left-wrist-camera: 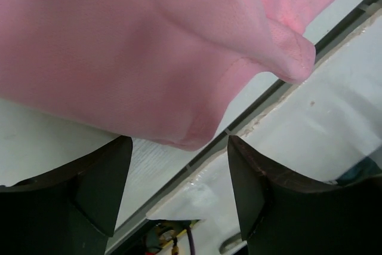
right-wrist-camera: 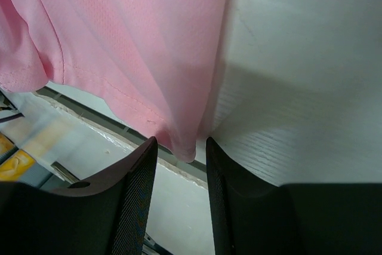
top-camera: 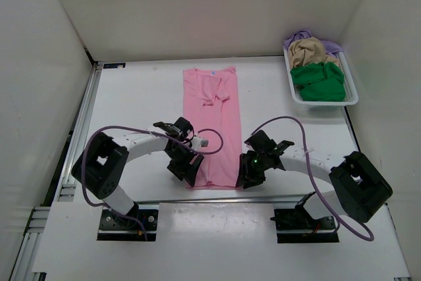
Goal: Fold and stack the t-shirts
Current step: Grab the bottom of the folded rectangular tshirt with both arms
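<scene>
Pink shirt (top-camera: 214, 123) lies flat on the tabletop (top-camera: 138, 97), folded to a long strip. Left claw (left-wrist-camera: 179, 147): wide, at the near-left hem corner, not gripping. Right claw (right-wrist-camera: 179, 147): narrow, near-right hem corner between its fingers.

White mesh basket (top-camera: 325, 104) at far right, white table (top-camera: 138, 103), pale walls (top-camera: 197, 4)

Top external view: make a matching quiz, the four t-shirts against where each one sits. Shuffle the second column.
1 pink t-shirt
2 green t-shirt
3 tan t-shirt
4 lavender t-shirt

A far end of the white mesh basket, mostly hidden
B spread flat on the table, outside the basket
C end of the basket nearest the arms
D middle of the basket, just behind the green one

Pairs: 1-B, 2-C, 3-D, 4-A
</scene>
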Motion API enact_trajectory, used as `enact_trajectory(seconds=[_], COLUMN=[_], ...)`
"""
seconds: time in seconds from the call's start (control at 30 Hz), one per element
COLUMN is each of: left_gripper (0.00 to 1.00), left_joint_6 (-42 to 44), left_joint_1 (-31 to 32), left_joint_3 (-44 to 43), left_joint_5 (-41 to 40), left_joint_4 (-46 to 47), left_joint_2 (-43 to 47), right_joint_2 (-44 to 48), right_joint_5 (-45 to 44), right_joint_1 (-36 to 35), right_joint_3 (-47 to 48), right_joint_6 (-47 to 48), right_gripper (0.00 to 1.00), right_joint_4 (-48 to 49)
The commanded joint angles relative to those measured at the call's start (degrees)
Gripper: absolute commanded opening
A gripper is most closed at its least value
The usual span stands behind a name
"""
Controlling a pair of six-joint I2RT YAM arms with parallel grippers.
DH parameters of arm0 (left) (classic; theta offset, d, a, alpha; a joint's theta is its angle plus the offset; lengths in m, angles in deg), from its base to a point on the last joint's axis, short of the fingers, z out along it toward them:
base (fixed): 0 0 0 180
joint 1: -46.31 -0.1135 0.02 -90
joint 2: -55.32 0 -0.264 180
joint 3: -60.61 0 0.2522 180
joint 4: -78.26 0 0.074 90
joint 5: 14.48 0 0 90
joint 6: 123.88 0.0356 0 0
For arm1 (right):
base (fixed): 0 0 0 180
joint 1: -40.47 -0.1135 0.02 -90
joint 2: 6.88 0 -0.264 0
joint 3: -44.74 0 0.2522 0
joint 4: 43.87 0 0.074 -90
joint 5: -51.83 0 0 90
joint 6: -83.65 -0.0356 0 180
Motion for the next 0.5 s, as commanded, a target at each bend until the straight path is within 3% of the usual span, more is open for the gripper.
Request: enact_trajectory(seconds=[0.0, 0.03, 0.13, 0.17, 0.33, 0.47], left_gripper=[0.73, 0.68, 0.57, 0.46, 0.11, 0.11], left_joint_6=[0.45, 0.45, 0.45, 0.45, 0.45, 0.45], left_joint_1=[0.42, 0.42, 0.42, 0.42, 0.42, 0.42], left_joint_3=[0.21, -0.57, -1.19, -1.8, -3.56, -4.97], left_joint_5=[-0.63, -0.64, -0.64, -0.64, -1.86, -3.27], left_joint_4=[1.55, 1.55, 1.55, 1.55, 1.55, -0.71], left_joint_2=[-1.88, -2.84, -3.55, -3.55, -3.55, -1.19], right_joint_2=[-0.07, -0.07, -0.6, -0.6, -0.6, -1.65], right_joint_5=[-0.28, -0.8, -0.81, -0.29, -0.8, -0.81], right_joint_1=[-0.82, -0.82, -0.82, -0.82, -0.82, -0.82], right_joint_3=[0.73, 0.74, 0.74, 0.74, 1.78, 4.94], right_joint_6=[-0.73, -0.73, -0.73, -0.73, -0.73, -0.73], right_gripper=[0.43, 0.43, 0.31, 0.22, 0.02, 0.0], right_joint_4=[1.17, 1.17, 1.78, 2.31, 2.92, 2.93])
